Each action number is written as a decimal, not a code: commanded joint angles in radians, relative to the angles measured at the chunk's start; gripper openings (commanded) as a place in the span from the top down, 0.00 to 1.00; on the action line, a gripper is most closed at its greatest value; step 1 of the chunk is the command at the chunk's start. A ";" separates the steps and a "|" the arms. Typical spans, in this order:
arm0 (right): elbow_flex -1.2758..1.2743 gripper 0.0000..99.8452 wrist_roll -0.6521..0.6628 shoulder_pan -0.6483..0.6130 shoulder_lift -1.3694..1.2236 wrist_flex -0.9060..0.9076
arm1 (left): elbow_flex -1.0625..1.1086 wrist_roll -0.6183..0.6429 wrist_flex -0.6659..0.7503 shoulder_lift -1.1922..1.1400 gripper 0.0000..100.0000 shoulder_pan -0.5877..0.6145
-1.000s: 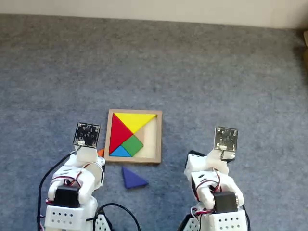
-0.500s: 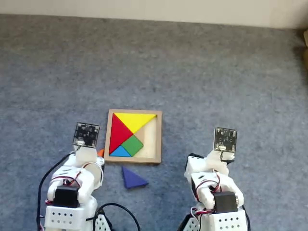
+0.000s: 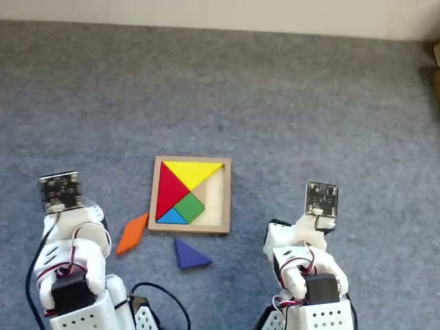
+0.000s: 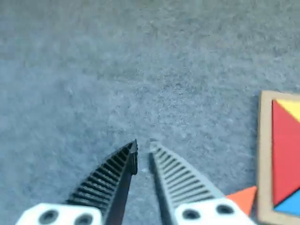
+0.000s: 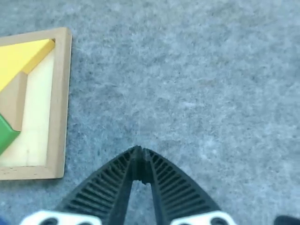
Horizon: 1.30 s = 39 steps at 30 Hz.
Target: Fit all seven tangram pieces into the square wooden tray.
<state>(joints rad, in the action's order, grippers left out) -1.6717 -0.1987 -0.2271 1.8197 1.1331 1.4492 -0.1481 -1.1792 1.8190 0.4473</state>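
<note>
On the grey carpet, high view: tray (image 3: 191, 229) holds yellow triangle (image 3: 192, 172), red triangle (image 3: 167, 192), green square (image 3: 188, 205) and light blue triangle (image 3: 172, 216); its right part is bare wood. Orange piece (image 3: 132, 232) lies just beside the tray's left corner. Dark blue triangle (image 3: 190, 254) lies on the arms' side of the tray.
Left wrist view: left gripper (image 4: 143, 149) slightly parted, empty; orange piece half hidden behind a finger, tray cut off.
Right wrist view: right gripper (image 5: 139, 161) closed tip to tip, empty; tray cut off.

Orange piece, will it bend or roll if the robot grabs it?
The orange piece looks flat and straight-edged, so probably stiff, and unlikely to roll. Lying flat on the carpet, its thin edge may be hard to pinch.
</note>
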 commanded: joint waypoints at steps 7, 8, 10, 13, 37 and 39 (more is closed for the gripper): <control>-0.117 0.99 0.009 0.012 0.005 0.004 | -0.062 -0.290 -0.048 -0.005 0.82 0.004; -0.117 0.99 0.009 0.012 0.005 0.004 | -0.062 -0.302 -0.069 -0.005 0.80 0.004; -0.117 0.99 0.009 0.012 0.005 0.004 | -0.062 -0.318 -0.114 -0.005 0.75 0.005; -0.117 0.99 0.009 0.012 0.005 0.004 | -0.062 -0.333 -0.161 -0.005 0.70 0.005; -0.117 0.99 0.009 0.012 0.007 0.004 | -0.395 -0.407 -0.058 -1.049 0.70 -0.116; -0.117 0.99 0.009 0.012 0.007 0.004 | -0.395 -0.390 0.015 -1.135 0.70 -0.120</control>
<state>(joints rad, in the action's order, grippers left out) -1.6717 -0.1987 -0.2271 1.8197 1.1331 1.1070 -0.5700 -1.2651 0.8078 0.3567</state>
